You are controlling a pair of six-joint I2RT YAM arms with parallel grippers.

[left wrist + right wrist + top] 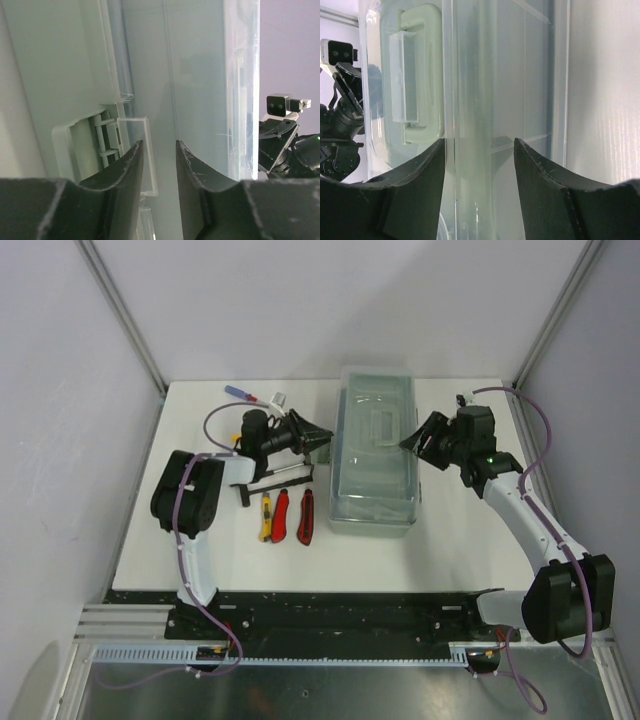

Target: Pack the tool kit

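While the toolbox (375, 455) stands with its lid down at the centre of the table (450, 540), one gripper flanks each long side. The left gripper (324, 437) sits just beside the left wall, jaws narrowly parted and empty, with a translucent tab (132, 131) directly ahead. The right gripper (409, 443) sits at the right wall, jaws widely parted and empty. A hammer (275, 480), yellow knife (266, 517), red knife (281, 515) and second red knife (305, 517) lie to the lower left of the toolbox.
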